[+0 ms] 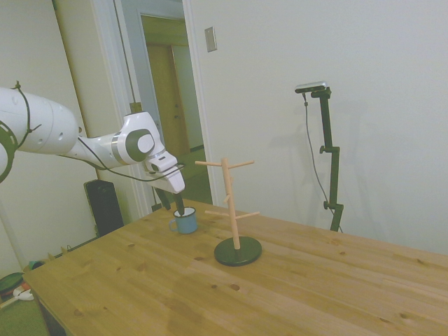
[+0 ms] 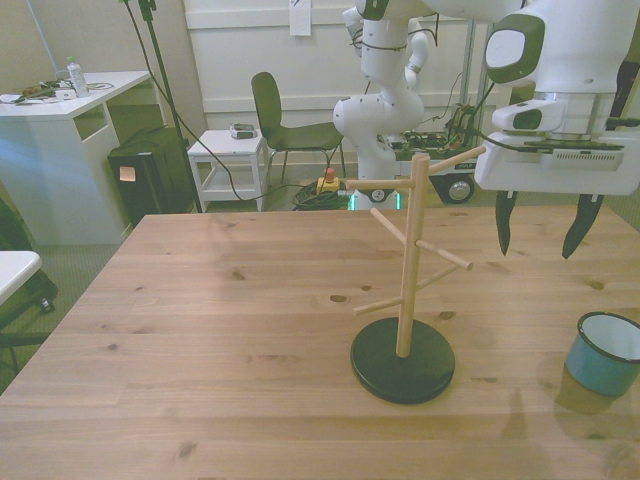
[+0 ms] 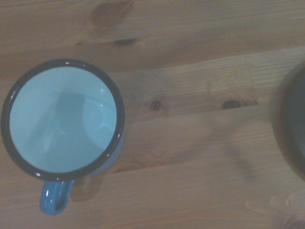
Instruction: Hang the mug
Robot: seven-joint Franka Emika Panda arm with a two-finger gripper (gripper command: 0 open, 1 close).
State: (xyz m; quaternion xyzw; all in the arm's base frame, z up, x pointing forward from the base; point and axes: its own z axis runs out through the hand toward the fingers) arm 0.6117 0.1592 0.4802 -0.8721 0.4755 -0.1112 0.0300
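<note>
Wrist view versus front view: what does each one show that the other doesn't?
Only the wrist view looks straight down into the mug, showing its empty white inside and its small blue handle. Only the front view shows the open gripper hanging above the table, the whole wooden peg stand and the room behind. Both show the mug upright on the table and the stand's dark base, a sliver in the wrist view.

White jointed robot arm (image 1: pixel 84 143): extended, wrist angled downward. Two-finger claw (image 2: pixel 541 232): dark fingers (image 2: pixel 503 225) pointing down, spread apart, holding nothing, raised above the counter.
</note>
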